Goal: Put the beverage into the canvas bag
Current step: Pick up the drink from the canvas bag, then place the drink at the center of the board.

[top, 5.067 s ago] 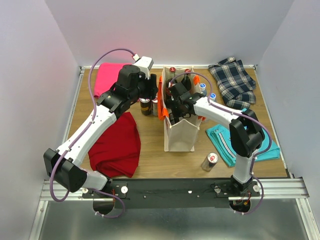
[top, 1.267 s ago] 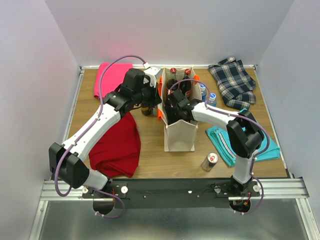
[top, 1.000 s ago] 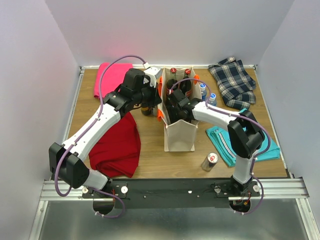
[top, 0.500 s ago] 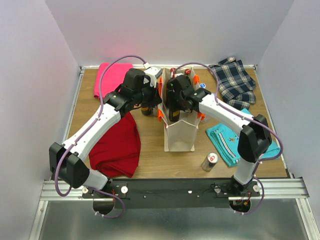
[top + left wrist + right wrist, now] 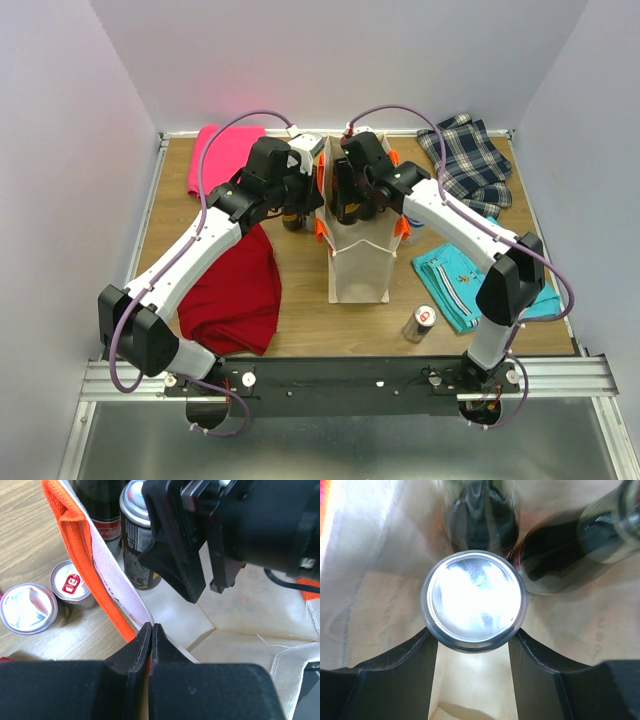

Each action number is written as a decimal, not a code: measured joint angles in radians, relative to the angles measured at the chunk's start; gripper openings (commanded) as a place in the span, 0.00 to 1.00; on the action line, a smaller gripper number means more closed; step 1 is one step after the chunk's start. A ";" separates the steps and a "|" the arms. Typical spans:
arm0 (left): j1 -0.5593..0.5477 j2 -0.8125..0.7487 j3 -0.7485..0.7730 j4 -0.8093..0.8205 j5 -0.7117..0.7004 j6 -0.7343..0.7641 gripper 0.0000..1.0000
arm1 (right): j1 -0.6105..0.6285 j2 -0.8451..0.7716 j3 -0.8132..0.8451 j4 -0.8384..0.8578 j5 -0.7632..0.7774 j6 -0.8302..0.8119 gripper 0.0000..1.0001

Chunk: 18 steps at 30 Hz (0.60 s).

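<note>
**A:** The right gripper [image 5: 471, 635] has its two black fingers spread round a silver-topped aluminium can with a dark label [image 5: 472, 600]. They touch it on both sides, so I read that as a pinch on the can.

**B:** Where does the can sit relative to the target?

**A:** Directly below the wrist and upright, with its long axis in line with the gripper's approach. Cream cloth rises on either side of it, so it is inside the tall boxy cream canvas bag [image 5: 360, 275] with the orange handle straps [image 5: 75, 540]. I cannot tell whether its base is on the bag's floor.

**B:** What crowds it?

**A:** Two dark glass bottles [image 5: 480, 525] stand just beyond it, towards the far end of the bag. The near side shows only bare canvas.

**B:** And the other arm?

**A:** The left gripper [image 5: 151, 630] is pressed together on the bag's left rim, beside the strap, and seems to be holding the mouth open. It is the nearer one to the two loose silver-topped cans [image 5: 27, 612] on the wooden worktop [image 5: 310, 330] left of the bag. The right arm has this can.

**B:** So the move is straight down?

**A:** Not in my judgement. Travel towards the far end of the bag, by the bottles, then let go.
</note>
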 measured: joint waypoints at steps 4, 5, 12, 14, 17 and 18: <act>0.000 0.000 0.000 0.000 0.000 0.000 0.09 | 0.000 -0.001 0.036 -0.013 0.010 0.000 0.01; 0.000 0.000 0.000 0.000 0.000 0.000 0.09 | 0.000 -0.002 0.043 -0.015 0.011 0.000 0.01; 0.000 0.000 -0.005 0.008 -0.001 0.000 0.09 | 0.000 -0.029 0.059 -0.037 0.023 -0.001 0.01; 0.000 0.000 -0.005 0.011 -0.001 0.000 0.09 | 0.000 -0.041 0.059 -0.043 0.026 -0.002 0.01; 0.000 0.000 -0.005 0.013 -0.003 0.000 0.09 | 0.000 -0.066 0.059 -0.045 0.028 -0.007 0.01; 0.000 0.000 -0.005 0.013 -0.004 0.000 0.09 | 0.000 -0.071 0.059 -0.045 0.029 -0.008 0.01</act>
